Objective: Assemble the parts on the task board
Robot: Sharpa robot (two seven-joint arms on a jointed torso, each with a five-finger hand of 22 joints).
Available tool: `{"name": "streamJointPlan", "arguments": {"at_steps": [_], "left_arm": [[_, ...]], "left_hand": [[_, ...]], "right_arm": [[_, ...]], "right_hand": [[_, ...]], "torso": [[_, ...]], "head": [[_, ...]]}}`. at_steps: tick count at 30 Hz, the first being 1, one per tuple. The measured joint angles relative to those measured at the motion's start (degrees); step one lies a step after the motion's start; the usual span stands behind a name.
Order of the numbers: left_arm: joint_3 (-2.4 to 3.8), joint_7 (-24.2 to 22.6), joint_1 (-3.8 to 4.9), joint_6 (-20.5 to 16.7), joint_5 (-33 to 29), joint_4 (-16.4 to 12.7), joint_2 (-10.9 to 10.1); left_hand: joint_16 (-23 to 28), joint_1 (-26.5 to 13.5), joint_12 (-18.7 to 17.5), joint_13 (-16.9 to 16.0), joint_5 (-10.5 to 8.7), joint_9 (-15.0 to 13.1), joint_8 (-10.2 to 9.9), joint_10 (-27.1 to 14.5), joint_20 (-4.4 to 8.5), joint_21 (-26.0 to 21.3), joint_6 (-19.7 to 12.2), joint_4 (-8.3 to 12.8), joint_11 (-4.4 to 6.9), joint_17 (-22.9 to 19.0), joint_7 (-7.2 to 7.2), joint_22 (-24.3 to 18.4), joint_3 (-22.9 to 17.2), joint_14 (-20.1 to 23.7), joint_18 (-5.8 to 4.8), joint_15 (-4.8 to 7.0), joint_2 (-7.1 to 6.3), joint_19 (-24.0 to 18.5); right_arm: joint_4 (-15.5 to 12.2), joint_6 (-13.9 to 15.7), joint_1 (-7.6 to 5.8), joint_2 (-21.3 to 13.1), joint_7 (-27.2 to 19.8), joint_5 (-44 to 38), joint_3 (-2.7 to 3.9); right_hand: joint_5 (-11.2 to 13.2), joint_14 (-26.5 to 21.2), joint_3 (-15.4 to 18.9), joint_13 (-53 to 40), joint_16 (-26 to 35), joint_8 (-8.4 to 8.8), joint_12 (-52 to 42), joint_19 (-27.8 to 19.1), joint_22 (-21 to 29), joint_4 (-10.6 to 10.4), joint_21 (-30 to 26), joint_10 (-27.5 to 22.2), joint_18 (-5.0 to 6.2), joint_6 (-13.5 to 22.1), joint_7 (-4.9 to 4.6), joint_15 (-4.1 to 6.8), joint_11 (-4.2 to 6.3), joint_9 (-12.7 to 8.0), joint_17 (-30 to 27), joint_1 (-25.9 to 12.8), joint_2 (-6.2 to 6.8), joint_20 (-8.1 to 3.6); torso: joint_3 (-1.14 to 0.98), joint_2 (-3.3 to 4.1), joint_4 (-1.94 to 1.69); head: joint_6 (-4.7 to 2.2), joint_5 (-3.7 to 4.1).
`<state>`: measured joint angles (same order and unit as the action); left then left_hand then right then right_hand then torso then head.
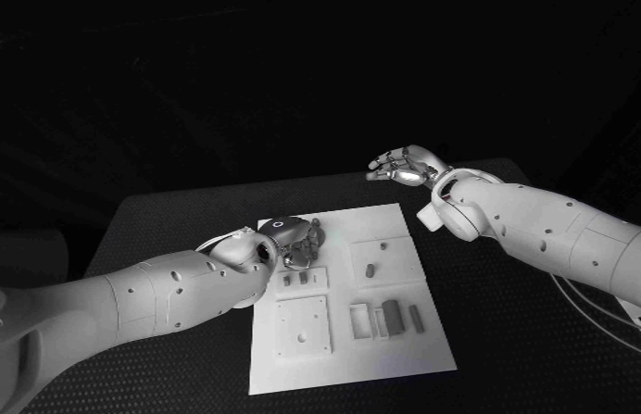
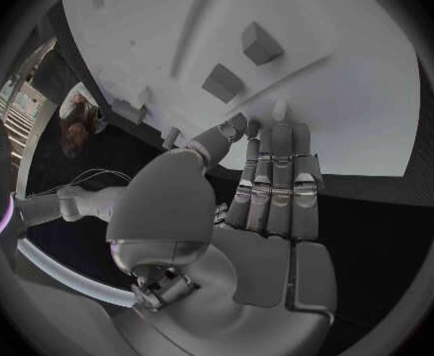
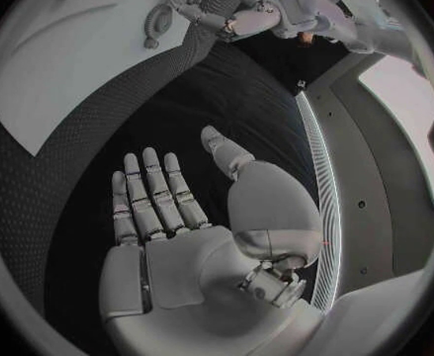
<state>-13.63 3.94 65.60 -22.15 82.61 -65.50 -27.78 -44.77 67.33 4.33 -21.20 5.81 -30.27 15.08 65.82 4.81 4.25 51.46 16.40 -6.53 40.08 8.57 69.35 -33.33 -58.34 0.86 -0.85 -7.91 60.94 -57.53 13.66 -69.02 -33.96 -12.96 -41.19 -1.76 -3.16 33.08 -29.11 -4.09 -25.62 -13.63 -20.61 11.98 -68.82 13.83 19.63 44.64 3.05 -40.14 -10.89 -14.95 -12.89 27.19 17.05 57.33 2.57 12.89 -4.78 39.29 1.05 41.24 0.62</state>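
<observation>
The left hand hangs over the far-left part of the white task board with its fingers held straight and close together, palm flat and gripping nothing, their tips just above the board's edge (whether they touch it cannot be told). The right hand is up beyond the board's far right corner, over the black table, its fingers loosely spread and empty. The board lies in the middle of the table with small parts scattered on its raised plates, a dark upright block among them, and bare table runs along both of its long sides.
</observation>
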Motion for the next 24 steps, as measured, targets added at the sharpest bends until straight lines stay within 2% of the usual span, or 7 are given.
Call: {"name": "streamJointPlan", "arguments": {"at_steps": [10, 24], "left_arm": [[0.01, -0.13, 0.0, 0.64, -0.39, 0.49, 0.51], [0.16, 0.24, -0.21, 2.3, -0.55, 1.59, 1.32]], "left_hand": [[-0.44, -1.33, 0.0, 0.47, -0.55, 0.28, -0.27, 0.21, 0.0, 0.0, 0.52, -0.41, -0.21, -0.72, 0.52, 0.0, 0.73, 0.0, 0.0, 0.0, 1.33, 0.0], [-0.67, -1.28, -0.21, 0.9, -0.55, 0.63, -0.05, 0.41, 0.01, 0.0, 0.73, -0.26, -0.02, -1.27, 0.72, 0.01, 0.57, -0.01, 0.0, 0.01, 2.05, 0.01]], "right_arm": [[-0.02, -0.01, 0.0, 0.0, 0.0, 0.0, -0.01], [-0.02, -0.03, 0.0, 0.01, 0.0, 0.0, 0.0]], "right_hand": [[0.0, 0.0, 0.0, 0.0, 0.0, 0.0, 0.0, 0.0, -0.06, 0.0, -0.23, 0.0, 0.0, 0.0, 0.0, 0.0, 0.0, -0.05, -0.01, 0.0, 0.0, 0.0], [0.0, 0.0, 0.0, 0.0, 0.0, 0.0, 0.0, 0.0, -0.12, 0.0, -0.23, 0.0, 0.0, 0.0, 0.0, 0.0, 0.0, -0.05, 0.04, 0.0, 0.0, 0.0]], "torso": [[0.03, -0.03, 0.04], [0.04, 0.0, 0.09]], "head": [[0.02, 0.01], [-0.02, 0.08]]}}
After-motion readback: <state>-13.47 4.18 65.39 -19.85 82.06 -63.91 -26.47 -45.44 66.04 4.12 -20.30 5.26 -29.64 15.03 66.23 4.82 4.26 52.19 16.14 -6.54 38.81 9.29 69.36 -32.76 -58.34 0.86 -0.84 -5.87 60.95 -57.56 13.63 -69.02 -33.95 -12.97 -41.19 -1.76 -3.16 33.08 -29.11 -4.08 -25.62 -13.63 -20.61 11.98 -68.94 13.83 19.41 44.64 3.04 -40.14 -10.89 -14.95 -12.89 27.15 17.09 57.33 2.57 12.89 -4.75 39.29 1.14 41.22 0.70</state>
